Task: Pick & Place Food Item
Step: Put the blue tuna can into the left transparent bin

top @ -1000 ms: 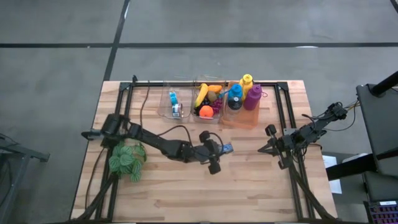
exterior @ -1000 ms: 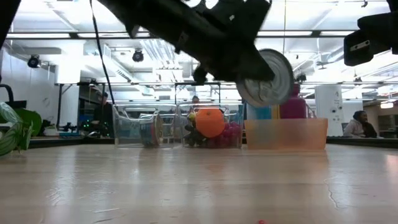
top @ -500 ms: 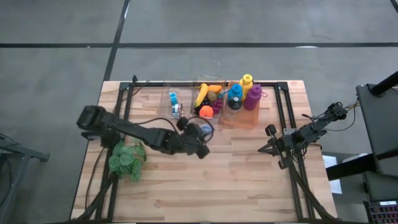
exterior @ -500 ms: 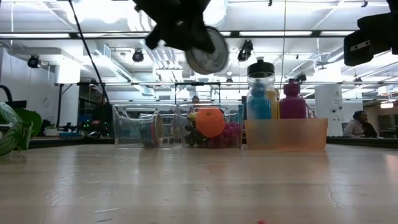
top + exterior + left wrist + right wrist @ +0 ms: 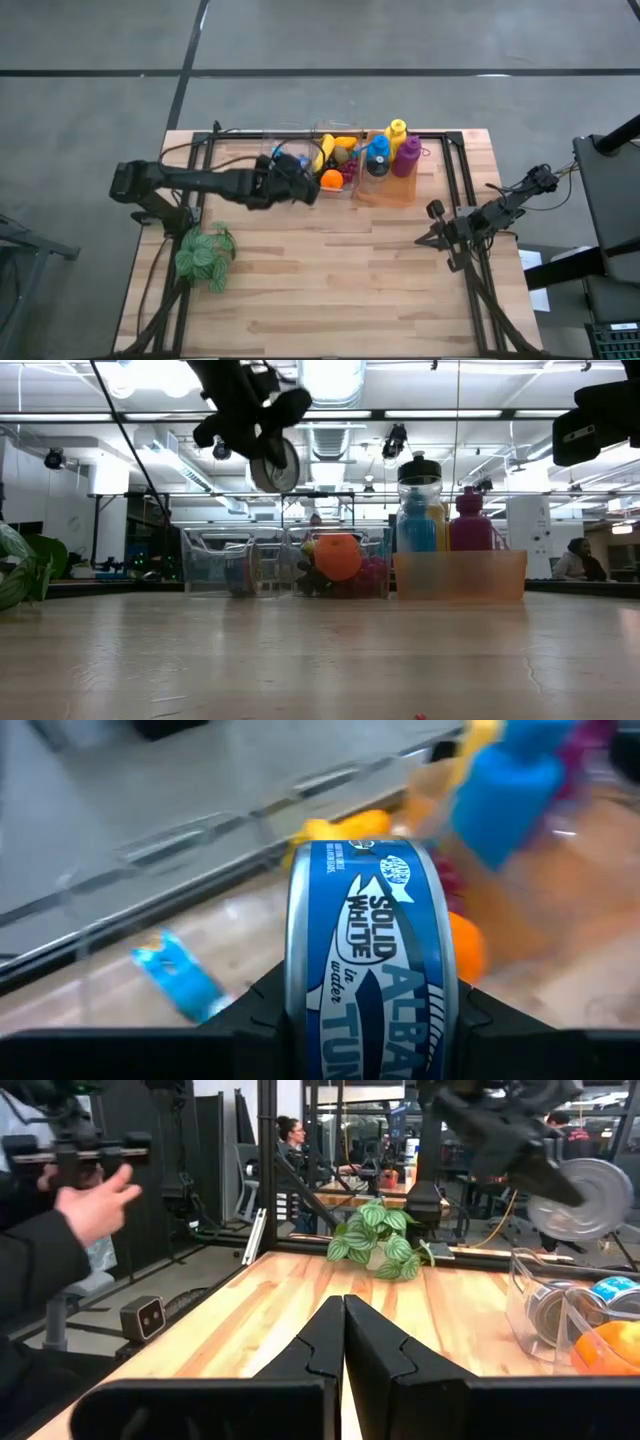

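Note:
My left gripper (image 5: 292,186) is shut on a round tuna can with a blue label (image 5: 370,960). It holds the can in the air above the clear bins at the table's far edge. In the low view the can (image 5: 274,465) shows its silver flat end, high over the left clear bin (image 5: 222,563). My right gripper (image 5: 343,1342) is shut on nothing and waits near the table's right edge (image 5: 427,237). The middle bin (image 5: 335,166) holds a banana, an orange and other fruit. My left gripper pinches the tuna can between its two fingers, one finger (image 5: 255,1012) on each flat end, with the curved label wall (image 5: 372,900) facing the wrist camera. The arm reaches in from the table's left. The can stands on edge, lifted clear of the table and the bins.
An orange bin (image 5: 391,180) with blue, yellow and purple bottles stands to the right of the fruit bin. The left clear bin (image 5: 281,170) holds cans. A potted plant (image 5: 205,255) sits near the left edge. A person's hand (image 5: 92,1205) shows beyond the table.
My left gripper, still shut on the can, has swung from the middle of the table toward the far edge and to the left, and has ended over the clear bins. The can has stayed lifted clear the whole way.

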